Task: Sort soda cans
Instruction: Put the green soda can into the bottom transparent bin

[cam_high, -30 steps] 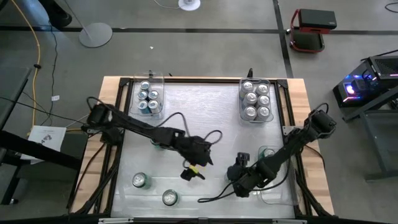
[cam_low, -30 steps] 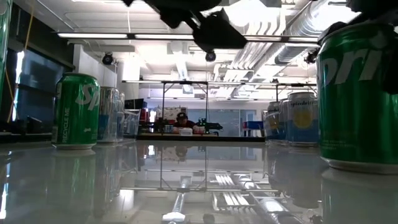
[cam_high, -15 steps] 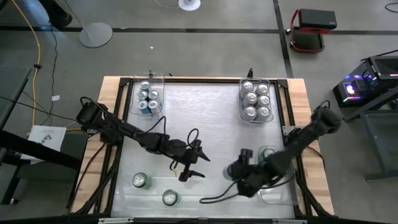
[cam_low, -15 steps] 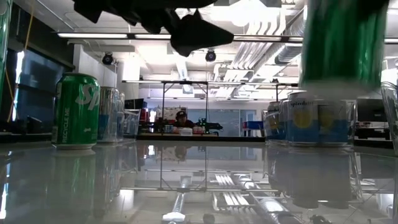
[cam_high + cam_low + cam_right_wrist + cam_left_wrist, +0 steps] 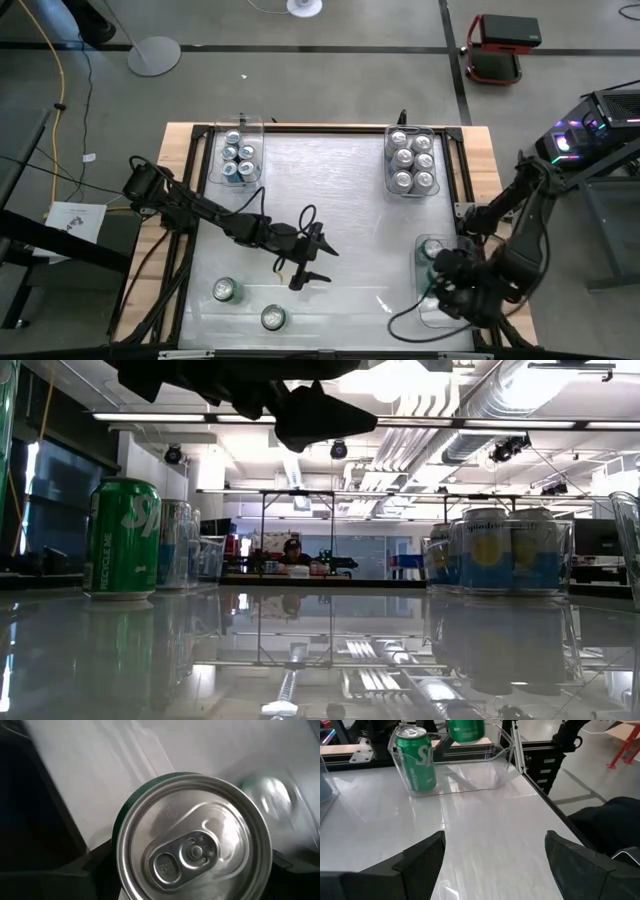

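Two green cans (image 5: 223,290) stand loose at the near left of the desk (image 5: 320,170). The left end effector (image 5: 308,268) hovers mid-desk, fingers spread and holding nothing. Far right, the right end effector (image 5: 440,275) grips a green soda can (image 5: 192,847) above the near clear bin (image 5: 425,310), where another can (image 5: 417,765) stands.

Two dark jointed arms (image 5: 200,208), loose black cables (image 5: 300,222), black fingers (image 5: 420,857).

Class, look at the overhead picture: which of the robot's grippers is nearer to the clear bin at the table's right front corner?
The right. The right gripper hangs over that bin, holding a green can above it. The left gripper is open at mid-table, well to the bin's left.
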`<state>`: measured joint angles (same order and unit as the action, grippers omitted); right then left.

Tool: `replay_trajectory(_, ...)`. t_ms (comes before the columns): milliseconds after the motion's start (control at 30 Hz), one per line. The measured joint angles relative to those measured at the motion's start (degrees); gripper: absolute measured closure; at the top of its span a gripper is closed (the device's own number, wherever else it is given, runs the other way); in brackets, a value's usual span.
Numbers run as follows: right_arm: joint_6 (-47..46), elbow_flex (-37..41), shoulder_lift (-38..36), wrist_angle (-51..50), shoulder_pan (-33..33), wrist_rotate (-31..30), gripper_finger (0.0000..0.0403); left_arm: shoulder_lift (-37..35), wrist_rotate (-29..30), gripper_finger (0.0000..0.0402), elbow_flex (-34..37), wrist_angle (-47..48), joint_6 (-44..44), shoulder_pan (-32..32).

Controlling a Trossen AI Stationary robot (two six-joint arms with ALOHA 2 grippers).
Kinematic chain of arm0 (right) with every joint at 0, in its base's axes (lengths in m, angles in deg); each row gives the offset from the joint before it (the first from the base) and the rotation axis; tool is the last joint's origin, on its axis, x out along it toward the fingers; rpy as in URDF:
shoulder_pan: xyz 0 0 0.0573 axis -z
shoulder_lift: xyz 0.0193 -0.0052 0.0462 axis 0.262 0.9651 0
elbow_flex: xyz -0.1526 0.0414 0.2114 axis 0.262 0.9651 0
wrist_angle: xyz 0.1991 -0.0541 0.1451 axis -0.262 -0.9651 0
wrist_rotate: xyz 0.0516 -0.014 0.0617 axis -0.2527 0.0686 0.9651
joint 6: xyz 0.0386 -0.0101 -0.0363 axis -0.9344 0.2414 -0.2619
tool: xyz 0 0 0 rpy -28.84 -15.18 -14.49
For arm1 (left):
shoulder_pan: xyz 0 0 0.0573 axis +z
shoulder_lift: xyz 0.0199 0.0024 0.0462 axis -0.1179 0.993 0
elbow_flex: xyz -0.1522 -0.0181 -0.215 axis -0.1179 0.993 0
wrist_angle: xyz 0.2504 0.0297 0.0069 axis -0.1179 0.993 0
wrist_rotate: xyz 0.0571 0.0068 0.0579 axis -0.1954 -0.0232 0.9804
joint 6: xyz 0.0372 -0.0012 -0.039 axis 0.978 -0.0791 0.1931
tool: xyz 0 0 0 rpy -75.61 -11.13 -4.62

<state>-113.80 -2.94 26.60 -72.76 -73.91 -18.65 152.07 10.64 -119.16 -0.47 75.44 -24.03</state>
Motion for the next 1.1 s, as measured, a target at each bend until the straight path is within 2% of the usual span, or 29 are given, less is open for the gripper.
replay_trajectory(167,-14.1,1.6,0.5,-5.1,-6.5,2.6,0.0115,0.0,0.0,0.0083,0.0,0.0,0.0,0.0)
replay_trajectory(367,-23.9,8.3,0.4,-5.4,-10.9,6.6,0.0115,0.0,0.0,0.0083,0.0,-0.1,0.0,0.0)
replay_trajectory(600,-24.2,16.5,0.2,-4.2,-11.0,7.1,0.0115,0.0,0.0,0.0083,0.0,-0.3,0.0,0.0)
replay_trajectory(867,-22.6,26.1,-3.5,0.4,-11.0,6.3,0.0115,0.0,0.0,0.0083,0.0,-1.7,0.0,0.0)
replay_trajectory(1100,-21.8,31.1,-6.5,1.6,-11.0,4.3,0.0115,0.0,-0.1,0.0083,0.0,-3.0,-0.1,0.0)
